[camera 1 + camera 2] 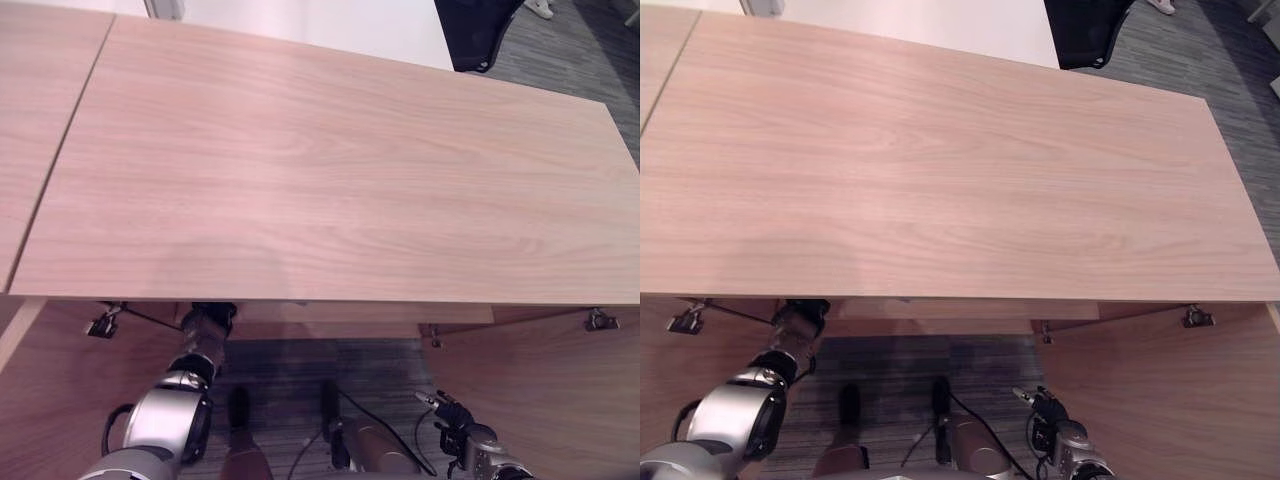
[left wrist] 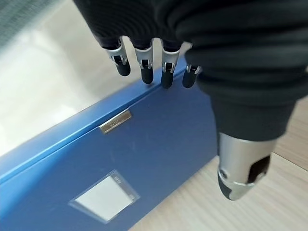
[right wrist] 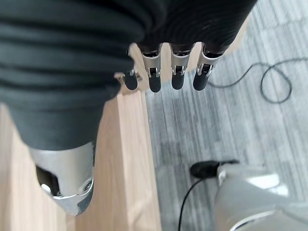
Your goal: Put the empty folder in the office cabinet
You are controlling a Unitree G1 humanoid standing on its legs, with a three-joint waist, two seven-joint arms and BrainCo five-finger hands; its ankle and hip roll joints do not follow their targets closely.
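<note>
The blue folder [image 2: 120,163], with a white label pocket and a small metal tab, lies flat on a light wooden shelf [image 2: 211,211] in the left wrist view. My left hand [image 2: 144,67] hovers over the folder's far edge, fingers straight and the thumb apart, gripping nothing. In the eye views my left forearm [image 1: 205,335] reaches in under the cabinet's wooden top [image 1: 320,170]. Beside a wooden door edge [image 3: 130,159], my right hand [image 3: 178,72] hangs open and empty over the grey carpet.
Both cabinet doors stand swung open, one at the left [image 1: 50,390] and one at the right [image 1: 540,390], with hinges [image 1: 598,320] under the top. A black chair [image 1: 480,30] stands beyond the cabinet at the back right.
</note>
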